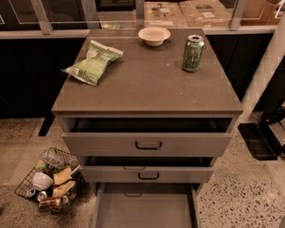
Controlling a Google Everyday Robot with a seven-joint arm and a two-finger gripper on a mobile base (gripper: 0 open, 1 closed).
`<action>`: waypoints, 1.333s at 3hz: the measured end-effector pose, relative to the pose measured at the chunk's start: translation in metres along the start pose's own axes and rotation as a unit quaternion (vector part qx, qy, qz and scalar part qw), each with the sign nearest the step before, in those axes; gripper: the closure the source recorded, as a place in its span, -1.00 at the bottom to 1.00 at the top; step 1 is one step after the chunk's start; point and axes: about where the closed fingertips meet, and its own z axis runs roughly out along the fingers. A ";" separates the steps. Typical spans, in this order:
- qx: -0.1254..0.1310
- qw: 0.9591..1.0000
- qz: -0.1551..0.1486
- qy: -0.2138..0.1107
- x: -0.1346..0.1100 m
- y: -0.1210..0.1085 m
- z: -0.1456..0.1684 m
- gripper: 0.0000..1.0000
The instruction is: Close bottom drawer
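The gripper is shut and outside the camera view, so I cannot tell whether it holds something thin. For this reason the places below are given by the things themselves, not by the gripper.

Nearest, at the lower edge of the view, is the bottom drawer (144,209). It is pulled far out of the grey cabinet (147,89), and its plain grey inside is seen from above. Its front is cut off by the edge of the view.

To the left of this drawer, on the speckled floor (240,196), stands a wire basket (26,185). A white cup, some cans and wrappers lie in it.

Just above the bottom drawer comes the middle drawer (178,173), open a little, with a dark bar handle (148,176). Above it is the top drawer (187,144), also pulled out a little, so a dark gap shows behind its front.

On the cabinet top, a green chip bag (93,62) lies at the left. A green can (193,53) stands upright at the right, well apart from the bag. Farther back, near the rear edge, is a white bowl (154,35).

Behind the cabinet there are flat cardboard boxes (178,11) behind a rail.
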 end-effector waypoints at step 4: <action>0.020 0.988 -0.114 0.101 -0.044 -0.032 0.052 1.00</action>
